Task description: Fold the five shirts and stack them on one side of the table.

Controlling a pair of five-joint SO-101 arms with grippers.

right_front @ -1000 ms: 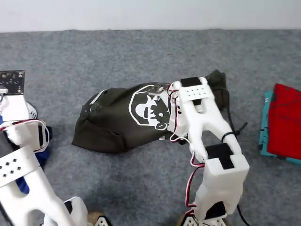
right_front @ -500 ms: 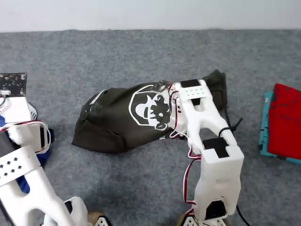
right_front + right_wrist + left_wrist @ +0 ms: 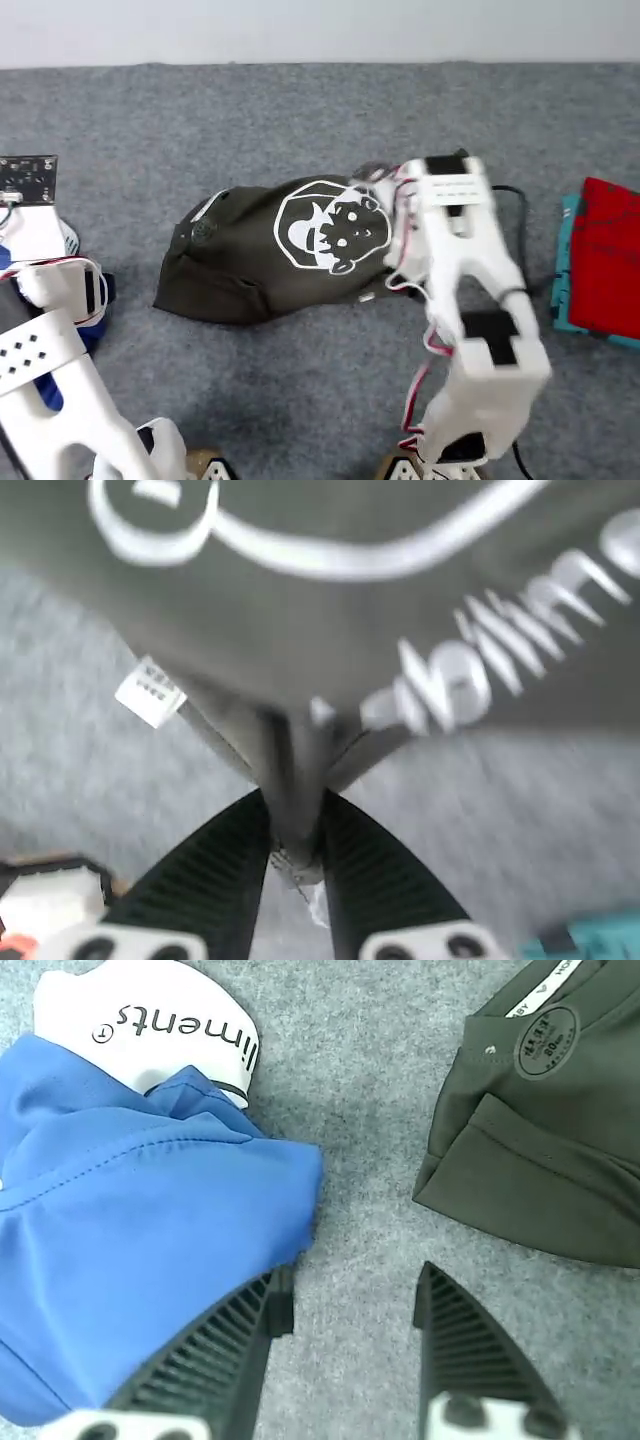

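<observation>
A dark olive shirt [image 3: 285, 250] with a white round print lies crumpled in the middle of the grey table. My right gripper [image 3: 295, 825] is shut on a pinched fold of this olive shirt [image 3: 330, 630], at its right end under the arm's white wrist [image 3: 450, 215]. A blue shirt [image 3: 130, 1260] lies bunched at the table's left side, partly over a white one [image 3: 150, 1030]. My left gripper [image 3: 345, 1305] hangs open over bare carpet between the blue shirt and the olive shirt's collar end [image 3: 540, 1130]. A folded red shirt [image 3: 608, 260] rests on a teal one [image 3: 562, 280] at the right edge.
The grey carpet surface [image 3: 300, 120] is bare at the back and in front of the olive shirt. A small black circuit board [image 3: 25, 178] sits on the left arm. A white wall runs along the far edge.
My right arm has swung to the right, pulling the olive shirt's gripped end with it and uncovering more of the white print. The left arm has not moved.
</observation>
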